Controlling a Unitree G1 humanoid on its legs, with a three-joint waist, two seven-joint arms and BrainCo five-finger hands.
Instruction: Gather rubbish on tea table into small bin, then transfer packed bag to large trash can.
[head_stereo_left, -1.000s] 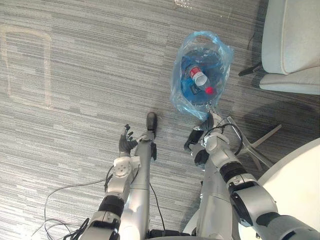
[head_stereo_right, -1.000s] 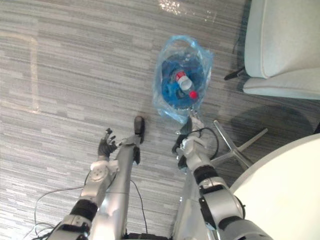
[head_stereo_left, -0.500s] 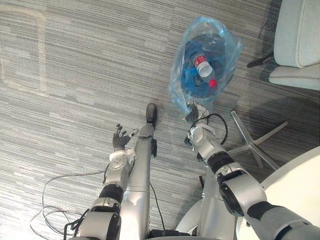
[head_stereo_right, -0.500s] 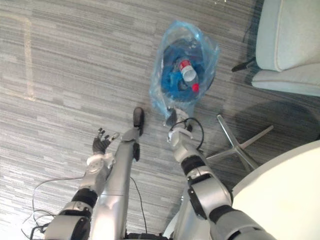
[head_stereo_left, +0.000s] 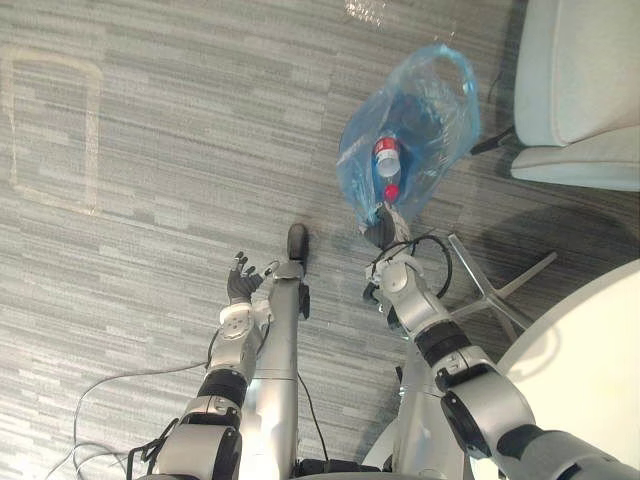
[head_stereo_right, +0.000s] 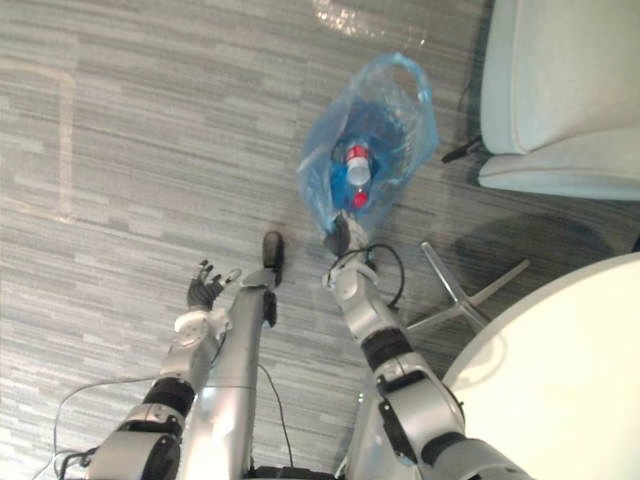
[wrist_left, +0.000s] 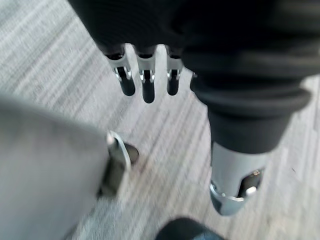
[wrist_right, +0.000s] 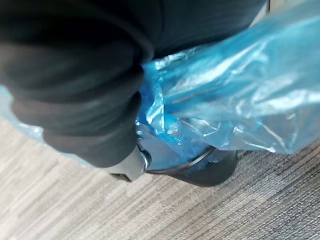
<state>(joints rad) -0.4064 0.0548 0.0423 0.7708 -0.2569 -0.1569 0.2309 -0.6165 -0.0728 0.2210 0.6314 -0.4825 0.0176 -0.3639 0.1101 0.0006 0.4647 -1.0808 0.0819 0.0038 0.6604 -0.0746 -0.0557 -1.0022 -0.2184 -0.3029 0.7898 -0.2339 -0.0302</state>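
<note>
Silver right hand (head_stereo_left: 380, 225) stretched forward, clamped on near edge of blue bag (head_stereo_left: 420, 120), bag on grey carpet (head_stereo_left: 150, 150) beside pale chair (head_stereo_left: 580, 90), red-capped bottle (head_stereo_left: 385, 155) inside, left hand (head_stereo_left: 238, 283) low and spread, fingers (wrist_left: 145, 85) straight in left wrist view, thumb (wrist_right: 131, 167) pinching crinkled film in right wrist view.

Pale armchair (head_stereo_left: 580, 90) on grey carpet (head_stereo_left: 150, 120)

My left hand (head_stereo_left: 240, 283) hovers at eight o'clock, fingers spread. My right arm reaches from five o'clock, right hand (head_stereo_left: 384, 228) pinching the blue bag (head_stereo_left: 430, 110).
</note>
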